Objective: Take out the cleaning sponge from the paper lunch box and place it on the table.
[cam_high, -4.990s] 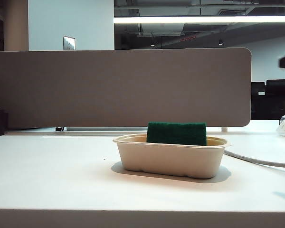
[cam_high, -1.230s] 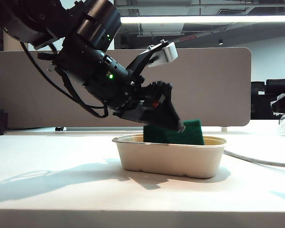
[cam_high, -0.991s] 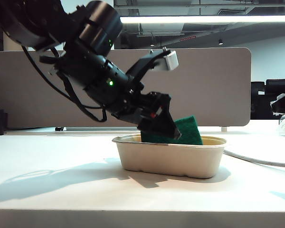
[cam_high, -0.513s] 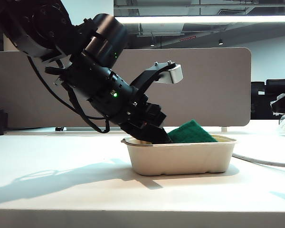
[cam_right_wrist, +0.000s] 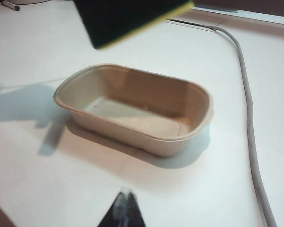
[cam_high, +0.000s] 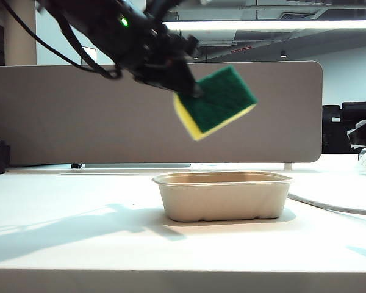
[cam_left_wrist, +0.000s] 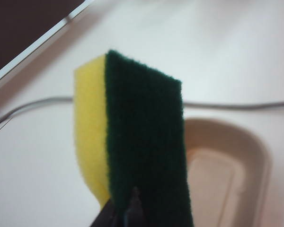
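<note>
Cleaning sponge: rectangular block, thick yellow foam, dark green scouring face. Was pinched at one end by left gripper, held tilted in the air above the box, clear of it. Edges slightly blurred.

Paper lunch box: shallow beige pulp tray, rolled rim. Stood upright on white table, apparently empty.

Left arm, upper left of the exterior view: black, bulky housings w/ rounded joints, motion-blurred. Thin black cables loop off it toward the frame's left edge. One small green LED lit on the body. Left gripper: black fingers, tapering to a tip; in the left wrist view only dark fingertips at bottom centre. Right gripper: dark wedge w/ pale, blurry tips, bottom centre of the right wrist view.
</note>
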